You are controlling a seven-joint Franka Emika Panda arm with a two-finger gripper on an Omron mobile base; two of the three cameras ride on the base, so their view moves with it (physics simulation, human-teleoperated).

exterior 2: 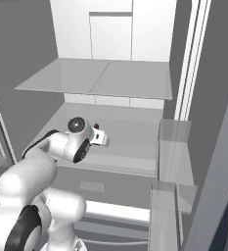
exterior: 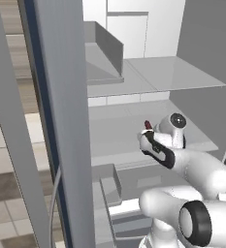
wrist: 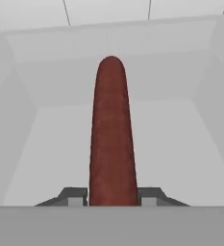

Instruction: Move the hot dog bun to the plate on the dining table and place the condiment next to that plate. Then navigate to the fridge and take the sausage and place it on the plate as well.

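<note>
Gripper (wrist: 112, 196) pinches the sausage (wrist: 111, 134) inside the fridge (exterior 2: 115, 132). Withdraw it straight and level, clear of the shelf edges.

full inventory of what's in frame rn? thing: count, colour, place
thin dark red-brown sausage: 1, red-brown, between the tool's fingertips, pointing toward the fridge's back wall; its end pokes past the hand in the left base view
tall grey fridge with white shelved inside: 1, grey and white, open ahead of the base; door at the left of the left base view
door bins: at least 2, translucent grey, on the right door
white arm: 1, white with dark joints, reaching in over the middle shelf
tool: 1, dark fingertips, closed on the sausage
</note>
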